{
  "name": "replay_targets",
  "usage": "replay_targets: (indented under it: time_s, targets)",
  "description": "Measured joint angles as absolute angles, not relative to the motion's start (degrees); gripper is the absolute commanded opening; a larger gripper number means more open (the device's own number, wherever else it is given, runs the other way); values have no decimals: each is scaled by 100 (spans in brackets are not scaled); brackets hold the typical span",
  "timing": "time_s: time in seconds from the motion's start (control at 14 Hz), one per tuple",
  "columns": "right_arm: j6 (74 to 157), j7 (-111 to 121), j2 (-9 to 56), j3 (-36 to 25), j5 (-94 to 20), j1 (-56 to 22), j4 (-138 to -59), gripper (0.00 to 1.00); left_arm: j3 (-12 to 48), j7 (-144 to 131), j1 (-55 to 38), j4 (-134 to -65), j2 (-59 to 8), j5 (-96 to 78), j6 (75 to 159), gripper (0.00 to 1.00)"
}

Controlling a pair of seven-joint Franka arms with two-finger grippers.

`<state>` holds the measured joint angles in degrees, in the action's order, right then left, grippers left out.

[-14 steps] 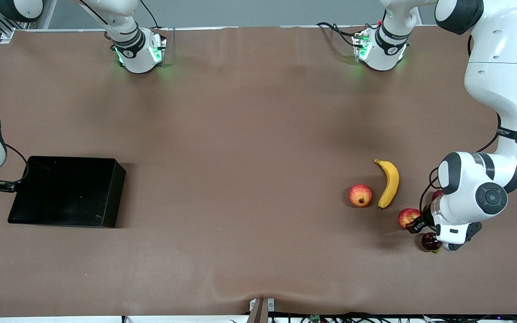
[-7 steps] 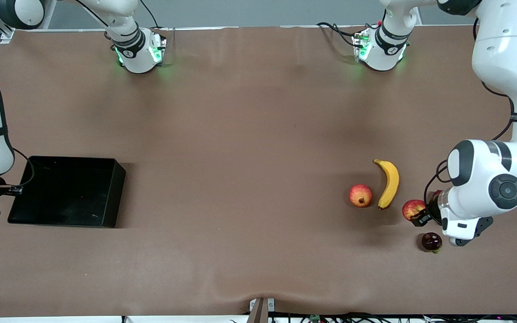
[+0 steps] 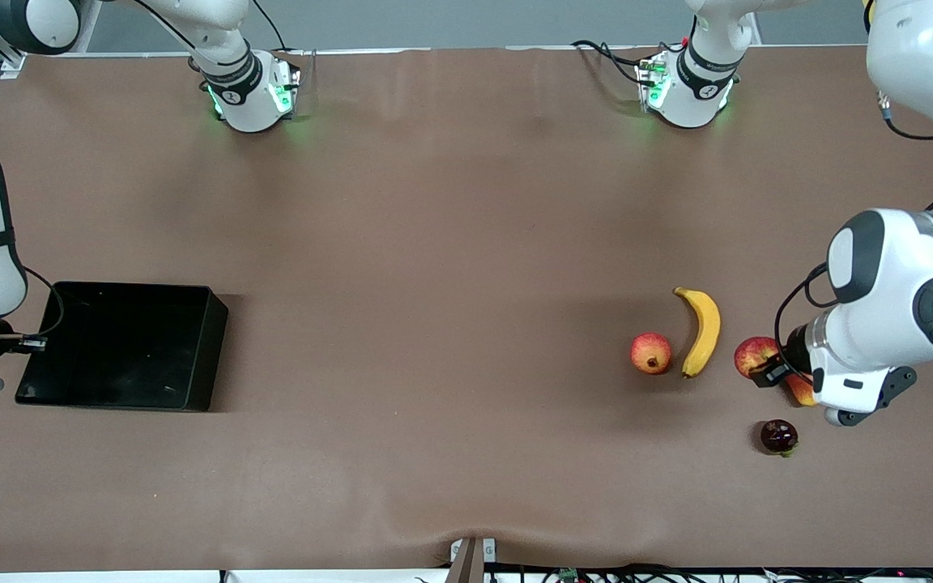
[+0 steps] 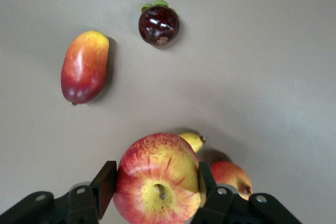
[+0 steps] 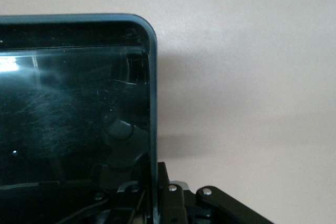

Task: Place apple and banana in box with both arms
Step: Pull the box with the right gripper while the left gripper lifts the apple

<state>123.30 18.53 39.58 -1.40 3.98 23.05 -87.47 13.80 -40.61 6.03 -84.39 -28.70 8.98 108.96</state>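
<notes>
The red-and-yellow apple (image 3: 752,354) hangs above the table, with my left gripper (image 3: 761,363) shut on it. In the left wrist view the apple (image 4: 157,179) fills the gap between both fingers (image 4: 104,184). The yellow banana (image 3: 703,330) lies on the table beside that spot, toward the middle; only its tip (image 4: 192,141) shows in the left wrist view. The black box (image 3: 214,340) sits at the right arm's end of the table. My right gripper (image 3: 29,343) is shut on the box's end wall (image 5: 153,103), one finger inside and one outside.
A round red-yellow fruit with a dark crown (image 3: 650,353) lies beside the banana. An oblong red-orange fruit (image 3: 798,390) lies partly under the left wrist. A dark purple fruit (image 3: 778,436) lies nearer the front camera than it. The brown table stretches between box and fruit.
My left gripper has risen with the apple, uncovering the oblong fruit. My right gripper has shut on the box wall.
</notes>
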Motion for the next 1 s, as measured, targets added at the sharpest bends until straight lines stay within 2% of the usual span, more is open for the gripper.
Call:
replay_targets:
  time_s: [0.43,1.0]
  targets:
    - [11552,1869,3772,388,375,2263,-8393,0,1697,-4064,600,-8444,-2476,898,10426,0]
    - [11407,1349,3626,2067,-202,2086,-8397,0,2162,-4139,589,-8451,-2221,898,9984,0]
